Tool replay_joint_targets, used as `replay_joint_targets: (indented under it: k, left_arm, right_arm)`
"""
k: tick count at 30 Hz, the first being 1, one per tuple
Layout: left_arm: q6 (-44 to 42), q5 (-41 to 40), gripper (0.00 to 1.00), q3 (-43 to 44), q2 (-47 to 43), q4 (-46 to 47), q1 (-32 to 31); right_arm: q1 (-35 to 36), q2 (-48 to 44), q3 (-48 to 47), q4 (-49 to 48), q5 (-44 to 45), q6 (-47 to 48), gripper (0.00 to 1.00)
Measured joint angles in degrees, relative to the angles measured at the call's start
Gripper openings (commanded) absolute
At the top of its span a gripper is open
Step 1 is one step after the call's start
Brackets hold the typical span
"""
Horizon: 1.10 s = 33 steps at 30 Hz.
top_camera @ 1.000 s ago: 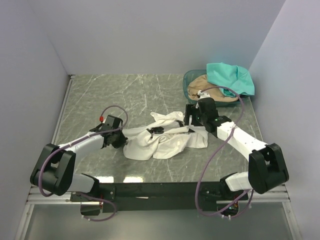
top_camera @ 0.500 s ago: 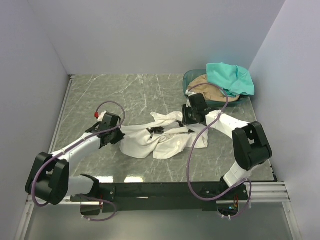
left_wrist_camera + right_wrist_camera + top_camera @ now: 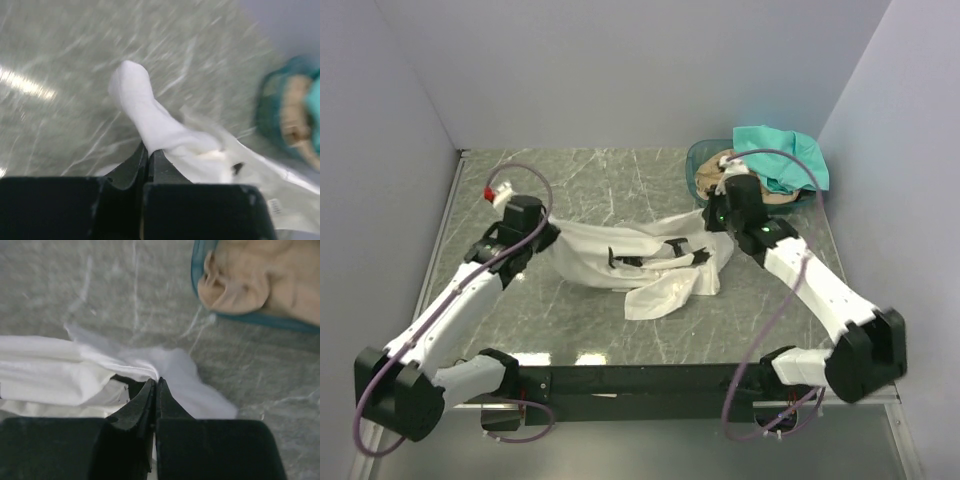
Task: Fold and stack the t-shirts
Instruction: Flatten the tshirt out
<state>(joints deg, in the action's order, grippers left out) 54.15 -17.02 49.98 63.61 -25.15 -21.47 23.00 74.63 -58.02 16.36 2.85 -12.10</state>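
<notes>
Presently left claw (image 3: 148, 150) and right claw (image 3: 155, 386) each grip opposite ends of the white t-shirt (image 3: 620, 262), stretched over the desk (image 3: 590, 185). Advise equal tension, laying it flat before folding. Beyond, tan t-shirt (image 3: 250, 280) and teal t-shirt (image 3: 780, 155) occupy the basket (image 3: 260, 321).

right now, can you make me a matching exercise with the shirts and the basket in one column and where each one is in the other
1 white t-shirt
2 teal t-shirt
3 tan t-shirt
4 green basket

a bunched inside the basket
b pinched by the left gripper and the right gripper
c at the far right corner of the table
d draped over the basket's rim

Pairs: 1-b, 2-d, 3-a, 4-c
</notes>
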Motion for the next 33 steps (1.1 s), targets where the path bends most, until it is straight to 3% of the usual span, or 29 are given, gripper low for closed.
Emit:
replay_joint_targets:
  k: [7,14,25,29,33]
  left_arm:
    - [-2.8,-5.6,0.01,13.2,-9.7,1.9,-0.1]
    - [-6.8,-6.6,0.01,17.8,-22.1,7.7,-0.1]
    - [-9.6,-4.7,0.01,28.3,-34.3,8.5,-0.1]
    - [-10.2,-5.0,0.01,31.0,-34.9,8.1,-0.1]
    - [-10.9,-8.3,0.08,30.6,-34.2,8.1,-0.1]
  right_arm:
    - [0.0,-15.6,-9.1,1.9,2.1,1.6,0.0]
    - [0.0,-26.9,-15.4,2.2,-1.1,3.0,0.0]
    - [0.1,-34.2,-32.1,6.9,-10.6,3.3,0.0]
    - [0.1,-35.8,-36.1,6.9,-12.7,3.5,0.0]
    - [0.1,-35.4,-36.3,6.4,-11.8,4.2,0.0]
